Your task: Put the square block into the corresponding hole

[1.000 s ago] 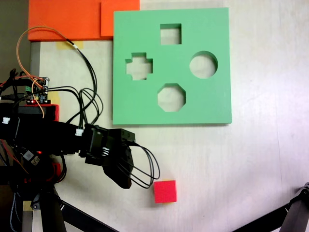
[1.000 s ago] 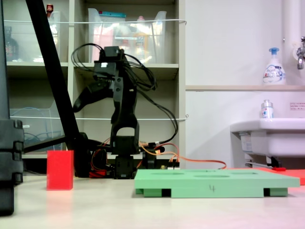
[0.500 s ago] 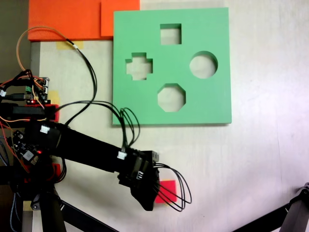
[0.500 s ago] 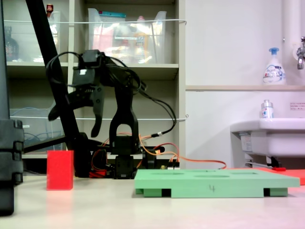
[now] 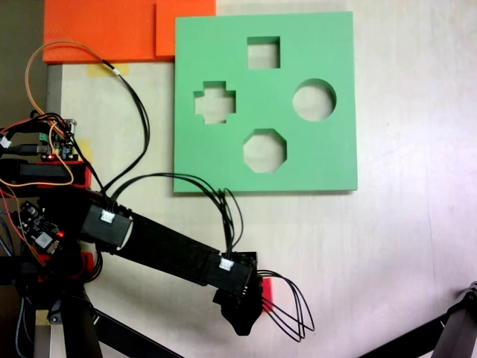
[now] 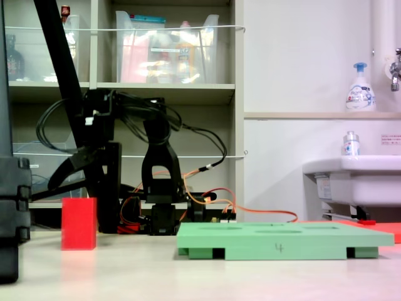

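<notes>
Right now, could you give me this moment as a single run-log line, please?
phase: reaching | gripper: open, above square block | block: on table, ungrasped | square hole: empty

From my seat the only mark I can read is a handwritten "4" on the front edge of the green board (image 6: 279,241) in the low side view. The pump bottle (image 6: 360,88) on the ledge above the sink carries a blue label, and there is a small sign (image 6: 390,139) on the wall at the right edge, but I cannot make out the print on either.
</notes>
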Controlling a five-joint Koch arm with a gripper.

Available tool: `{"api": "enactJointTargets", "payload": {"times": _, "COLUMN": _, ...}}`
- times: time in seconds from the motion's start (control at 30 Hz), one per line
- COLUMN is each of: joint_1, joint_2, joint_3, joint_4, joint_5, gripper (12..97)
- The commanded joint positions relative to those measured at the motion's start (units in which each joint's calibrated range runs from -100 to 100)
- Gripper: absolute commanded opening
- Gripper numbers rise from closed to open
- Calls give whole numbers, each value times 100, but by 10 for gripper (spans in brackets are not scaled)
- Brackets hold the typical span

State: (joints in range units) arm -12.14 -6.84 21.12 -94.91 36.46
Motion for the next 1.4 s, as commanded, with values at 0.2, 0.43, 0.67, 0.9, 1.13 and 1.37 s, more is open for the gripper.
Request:
{"api": "enactJointTargets", "payload": {"times": 0.2, "joint_1": -24, "joint_2": 670, "joint_3": 690, "joint_4": 338, "joint_5": -78, "gripper": 743}}
{"api": "enactJointTargets", "payload": {"times": 0.43, "joint_1": -34, "joint_2": 1131, "joint_3": 780, "joint_4": 415, "joint_5": -78, "gripper": 669}}
{"api": "enactJointTargets", "payload": {"times": 0.67, "joint_1": -78, "joint_2": 1368, "joint_3": 780, "joint_4": 329, "joint_5": -73, "gripper": 401}}
{"api": "enactJointTargets", "payload": {"times": 0.9, "joint_1": -127, "joint_2": 1410, "joint_3": 780, "joint_4": -153, "joint_5": 0, "gripper": 237}}
{"api": "enactJointTargets", "payload": {"times": 1.13, "joint_1": -93, "joint_2": 1299, "joint_3": 790, "joint_4": -509, "joint_5": 83, "gripper": 205}}
{"api": "enactJointTargets", "payload": {"times": 1.37, "joint_1": 39, "joint_2": 349, "joint_3": 800, "joint_4": -509, "joint_5": 151, "gripper": 204}}
